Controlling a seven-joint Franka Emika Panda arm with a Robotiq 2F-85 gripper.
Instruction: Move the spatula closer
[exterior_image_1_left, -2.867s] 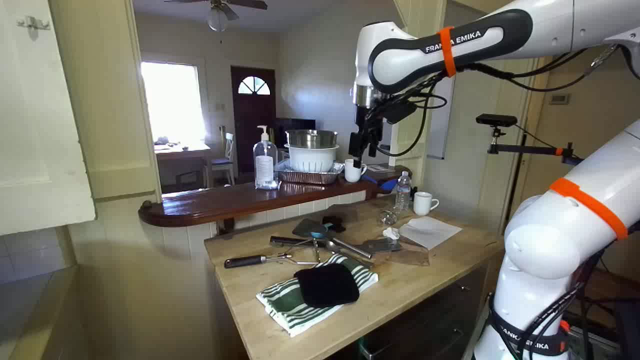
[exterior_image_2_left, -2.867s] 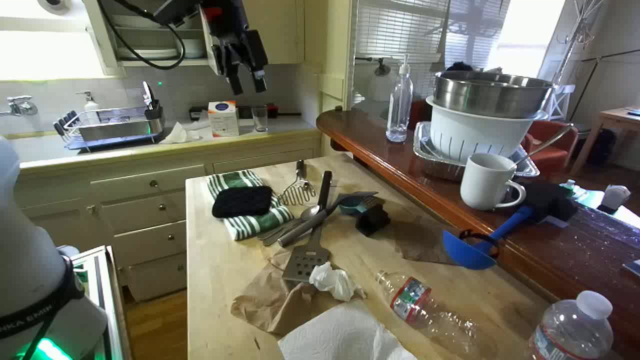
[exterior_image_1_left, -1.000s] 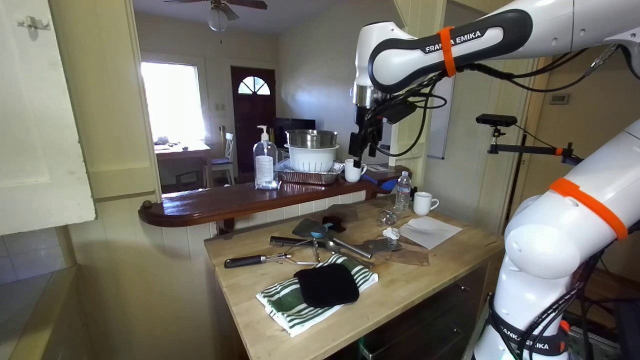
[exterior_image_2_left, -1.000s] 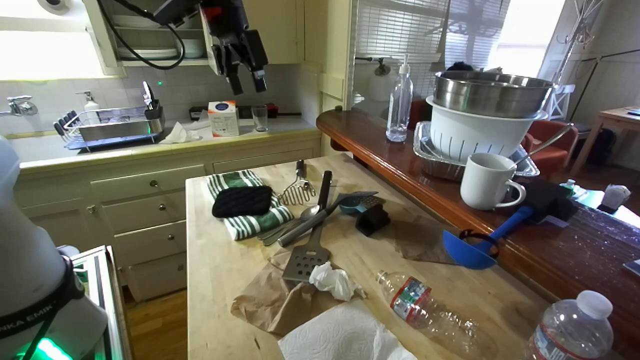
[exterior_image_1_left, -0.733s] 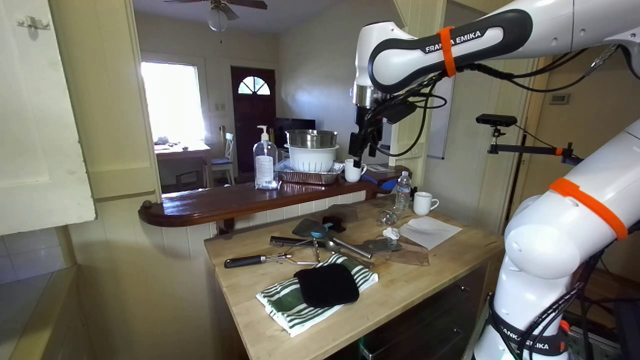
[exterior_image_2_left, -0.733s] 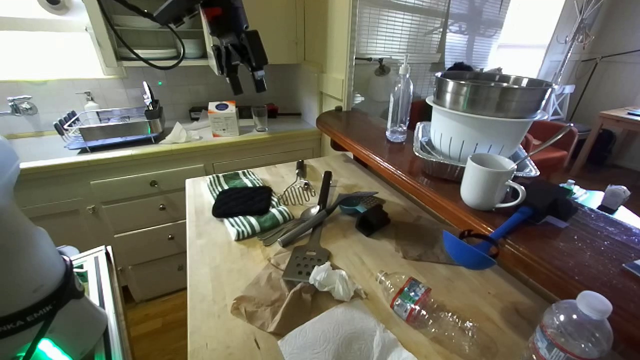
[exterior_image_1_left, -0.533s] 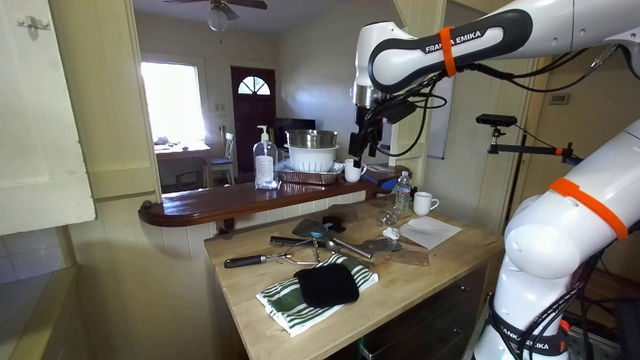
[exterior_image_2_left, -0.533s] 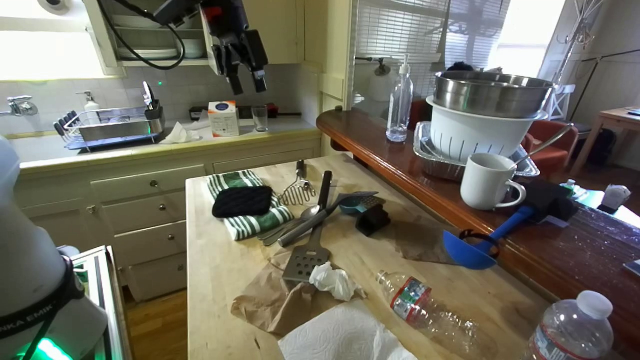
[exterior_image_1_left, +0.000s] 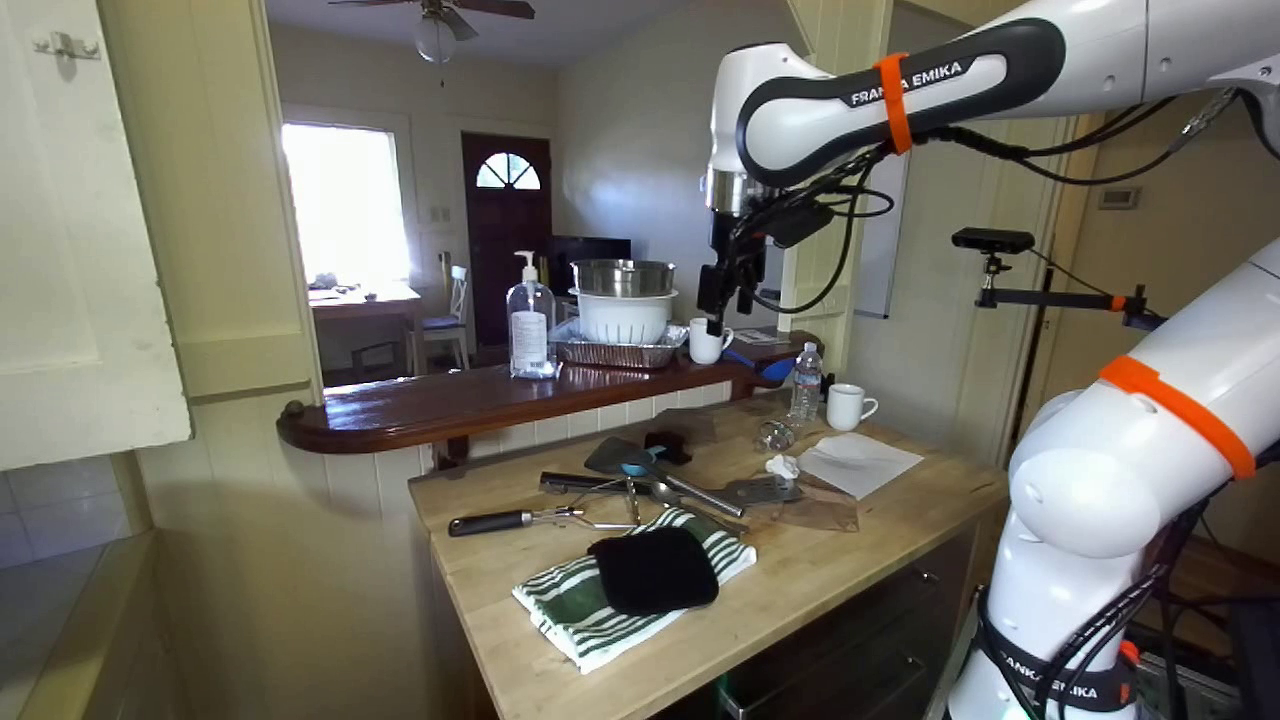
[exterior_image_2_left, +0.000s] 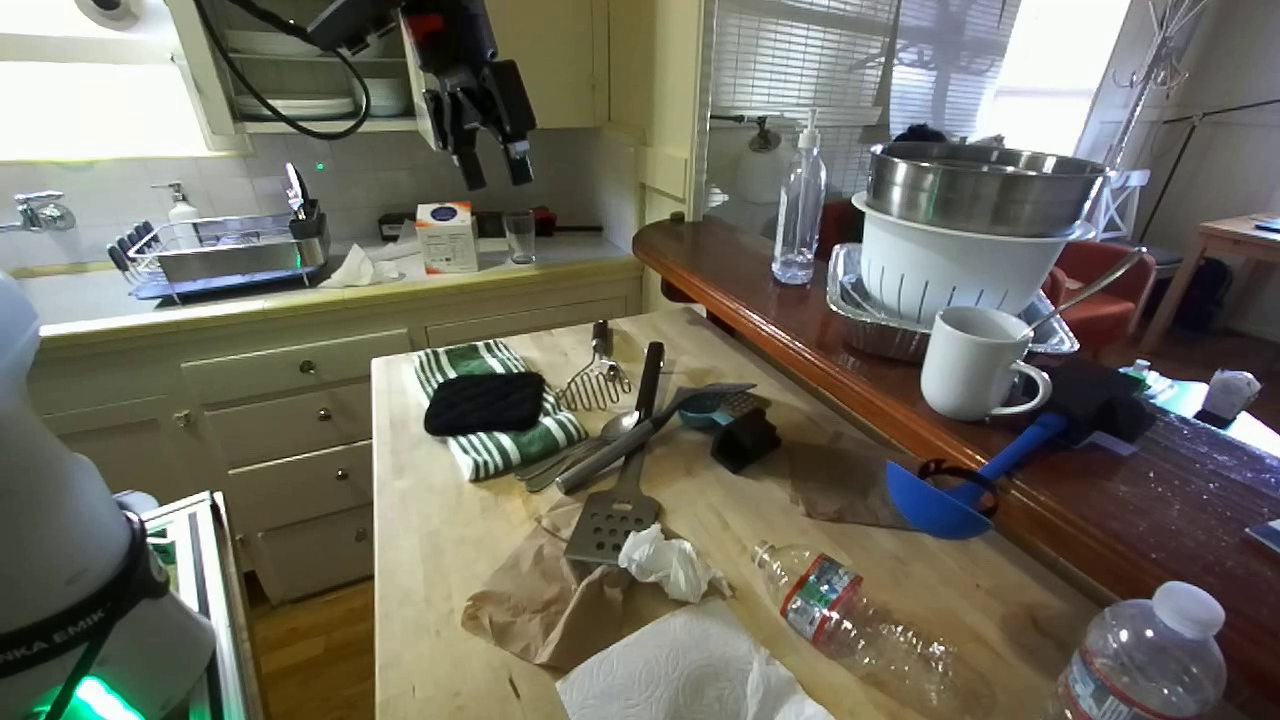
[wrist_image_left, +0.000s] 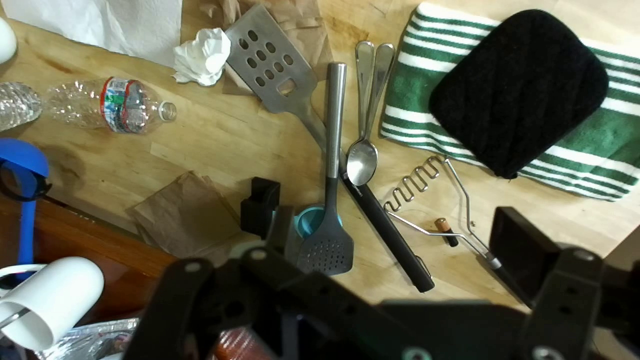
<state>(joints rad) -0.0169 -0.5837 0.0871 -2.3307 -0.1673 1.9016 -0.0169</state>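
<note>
Starting at the left of the wrist view, can see a blue plastic ladle (wrist_image_left: 22, 155) reaching past the edge of a dark polished wooden ledge (exterior_image_1_left: 430, 405), and near it a white ceramic mug (wrist_image_left: 65, 295) standing on the ledge with a metal utensil (wrist_image_left: 15, 318) inside. Next, on the pale wooden worktop (wrist_image_left: 200, 150), find a clear plastic bottle (wrist_image_left: 117, 105) with a red-edged label lying on its side, then a crumpled white tissue (wrist_image_left: 202, 56) right by a flat, perforated steel spatula (wrist_image_left: 297, 100) with a long black handle. Lies mid-worktop, partly on crumpled brown paper (exterior_image_2_left: 540, 610), and runs slantwise beneath the steel handle of a slotted dark-grey spatula (wrist_image_left: 333, 165). Just left of its head, note a black block-like object (wrist_image_left: 260, 207), hard to identify, and, partly hidden by the head, a round teal cup (wrist_image_left: 307, 220). On the right of the crossing, see two steel spoons (wrist_image_left: 362, 162) side by side, with a bowl overlapping the black handle. Farther right, see a wire masher (exterior_image_1_left: 490, 523) with a black handle, a small copper-and-black cylinder (wrist_image_left: 442, 225) by its wires, and a green-and-white striped cloth (wrist_image_left: 407, 95) beneath a black quilted square pad (wrist_image_left: 520, 90). In both exterior views, see the black two-fingered gripper (exterior_image_2_left: 497, 172) hanging high above the worktop, well apart from both spatulas, with fingers spread wide.
</note>
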